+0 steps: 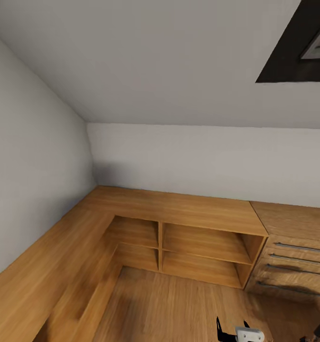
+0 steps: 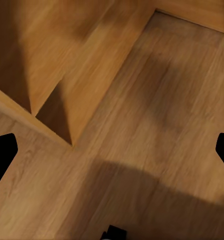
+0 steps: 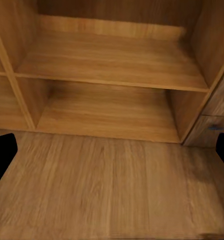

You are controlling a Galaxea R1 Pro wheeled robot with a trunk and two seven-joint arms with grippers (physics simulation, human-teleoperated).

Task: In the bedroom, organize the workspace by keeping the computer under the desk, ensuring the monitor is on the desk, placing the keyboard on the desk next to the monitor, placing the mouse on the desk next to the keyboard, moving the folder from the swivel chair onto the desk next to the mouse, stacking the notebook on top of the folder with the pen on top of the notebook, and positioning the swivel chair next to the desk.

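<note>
A bit of the swivel chair shows at the lower right edge; the desk, the computer and the other things of the task are out of view. I face a room corner fitted with a light wooden counter [image 1: 179, 209]. My left gripper [image 2: 112, 155] is open, its black fingertips [image 2: 2, 155] wide apart over bare wooden floor [image 2: 156, 130]. My right gripper [image 3: 112, 155] is open too and points at open shelf compartments [image 3: 112, 65]. Its black fingers [image 1: 220, 328] and white body poke up at the bottom edge of the head view. Nothing is between either pair of fingers.
The counter runs along the left wall and the back wall. Open shelves [image 1: 202, 251] sit under it, and drawers with long bar handles [image 1: 297, 261] stand at the right. The bottom shelf of the left-hand unit edges the floor on the left. A dark-framed skylight sits upper right.
</note>
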